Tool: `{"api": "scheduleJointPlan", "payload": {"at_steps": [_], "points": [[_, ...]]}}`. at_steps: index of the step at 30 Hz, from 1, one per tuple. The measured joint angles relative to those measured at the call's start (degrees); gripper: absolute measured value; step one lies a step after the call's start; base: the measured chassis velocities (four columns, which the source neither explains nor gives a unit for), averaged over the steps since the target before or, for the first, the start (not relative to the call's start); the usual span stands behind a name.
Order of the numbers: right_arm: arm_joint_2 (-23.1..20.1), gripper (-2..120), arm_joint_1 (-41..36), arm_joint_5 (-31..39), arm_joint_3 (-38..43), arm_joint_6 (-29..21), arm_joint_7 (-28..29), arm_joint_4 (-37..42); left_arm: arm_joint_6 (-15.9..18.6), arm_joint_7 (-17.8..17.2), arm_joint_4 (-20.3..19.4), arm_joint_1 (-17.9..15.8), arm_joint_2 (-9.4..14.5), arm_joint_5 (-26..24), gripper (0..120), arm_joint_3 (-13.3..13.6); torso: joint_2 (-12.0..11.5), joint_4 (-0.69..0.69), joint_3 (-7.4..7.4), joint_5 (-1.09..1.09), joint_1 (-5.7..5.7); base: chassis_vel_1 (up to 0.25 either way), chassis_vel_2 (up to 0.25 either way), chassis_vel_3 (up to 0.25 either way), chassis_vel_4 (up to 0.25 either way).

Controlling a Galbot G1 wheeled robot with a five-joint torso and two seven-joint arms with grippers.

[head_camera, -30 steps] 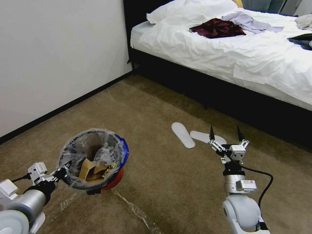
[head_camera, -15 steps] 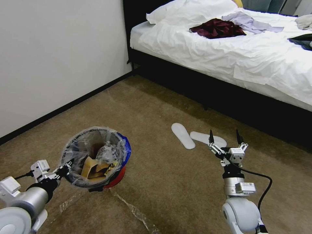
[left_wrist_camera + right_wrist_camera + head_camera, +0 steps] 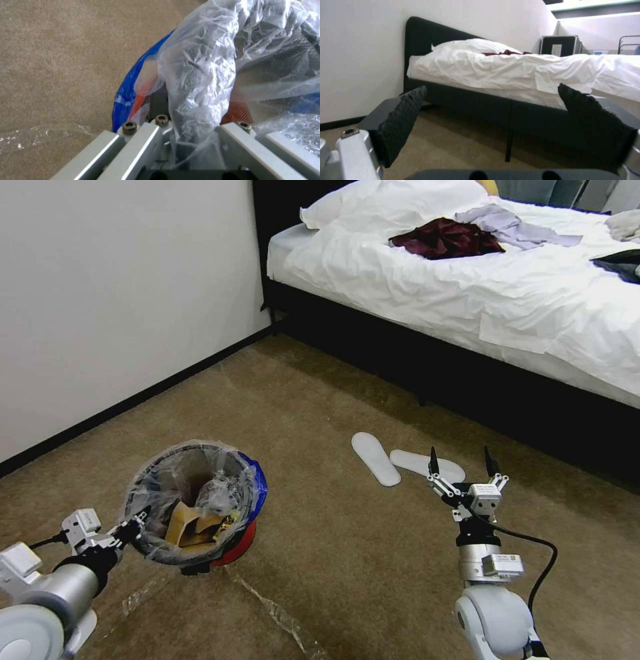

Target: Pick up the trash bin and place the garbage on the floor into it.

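The trash bin point(image 3: 235, 545), a small red bucket with a clear liner and a blue bag edge point(image 3: 257, 483), hangs tilted at the lower left. My left gripper point(image 3: 133, 527) is shut on its near rim. Garbage lies inside it: brown cardboard point(image 3: 181, 527) and a clear plastic wad point(image 3: 217, 493). In the left wrist view the crumpled liner point(image 3: 200, 75) covers the jaws, beside the blue bag edge point(image 3: 133, 82). My right gripper point(image 3: 461, 463) is held up open and holds nothing, just short of the slippers; its black pads point(image 3: 403, 117) stand wide apart before the bed.
Two white slippers point(image 3: 375, 457) lie on the brown carpet ahead of the right gripper. A black-framed bed point(image 3: 467, 293) with white sheets and clothes fills the far right. A white wall point(image 3: 120, 280) runs along the left. A strip of clear film point(image 3: 273, 610) lies on the carpet.
The right gripper has sunk slightly and stayed open. The left gripper and the bin have shifted only a little.
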Motion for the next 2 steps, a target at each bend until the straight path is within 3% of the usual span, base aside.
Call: {"api": "scheduleJointPlan", "payload": {"at_steps": [2], "points": [[-0.02, 100, -0.05, 0.0, 0.18, 0.07, -0.03, 0.0, 0.0, 0.02, -0.12, 0.04, -0.09, 0.02, 1, -0.04, 0.0, 0.0, 0.0, 0.0, 0.0, 0.0, 0.0, 0.0, 0.0]]}}
